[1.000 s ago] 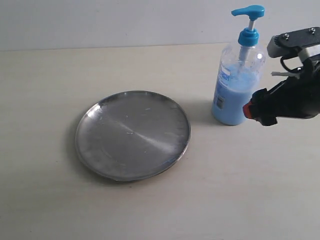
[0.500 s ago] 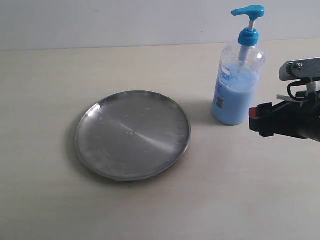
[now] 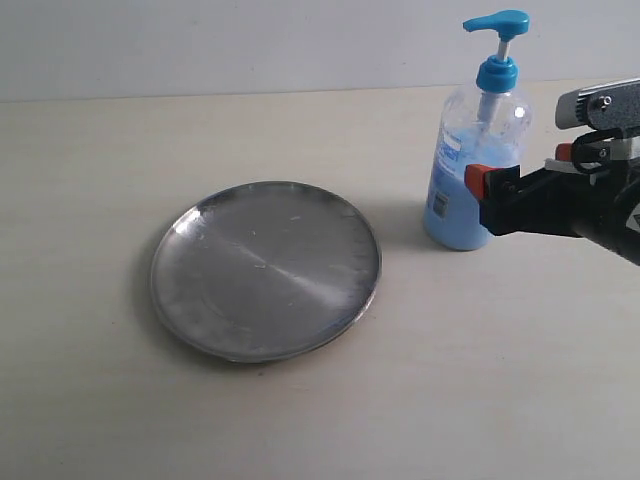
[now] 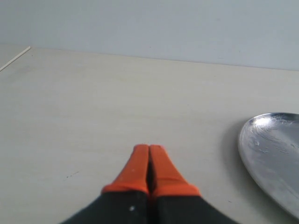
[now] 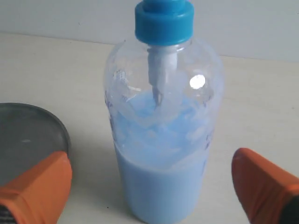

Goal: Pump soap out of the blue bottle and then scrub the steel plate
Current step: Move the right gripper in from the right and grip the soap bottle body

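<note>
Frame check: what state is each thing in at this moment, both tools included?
blue bottle, upright on the table, about half full of soap.
pump head, raised, nothing pressing it.
steel plate, flat on the table, no soap seen on it.
right tool, open, one finger either side of the bottle, no clear contact.
left tool, shut, holding nothing, beside the plate.

The blue bottle (image 3: 474,170) bears a small label (image 3: 444,195) — print too blurred to read.
</note>
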